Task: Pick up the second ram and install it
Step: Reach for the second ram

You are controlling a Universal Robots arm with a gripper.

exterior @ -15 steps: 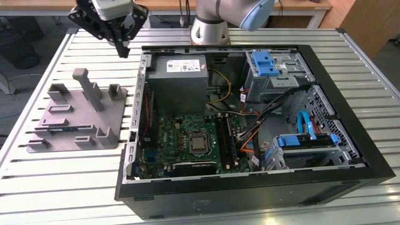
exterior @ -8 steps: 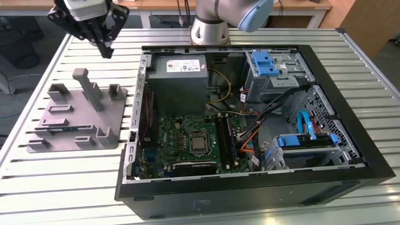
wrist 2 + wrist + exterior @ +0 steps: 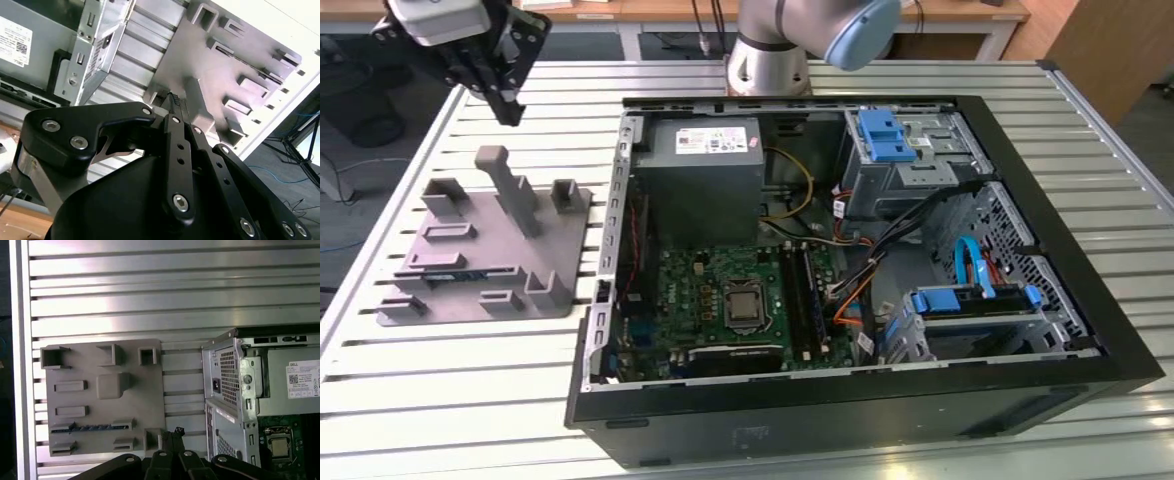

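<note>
**Memory stick (image 3: 92, 428) in its plate, jaws clenched on nothing**

The memory stick (image 3: 451, 275) sits, seemingly on edge, in a slot of the grey plate (image 3: 494, 235), toward the plate's 7 o'clock side in the exterior view. The plate rests on the bench (image 3: 454, 370) at 9 o'clock from the open computer case (image 3: 854, 410). The jaws hang over the plate's 12 o'clock end, pressed together and empty, well apart from the stick.

The stick looks light, thin and stiff, with smooth faces that could slip and chips and contacts that are probably easy to damage. The safest hold would pinch its two flat faces near the middle of the exposed long edge, keeping it square.

Only a blue-green strip of the stick shows, since the slot walls hide its chips, label and lower edge. The memory slots (image 3: 798, 300) in the case are too small to tell whether any is filled or latched. In both wrist views the black linkage covers part of the plate.
</note>
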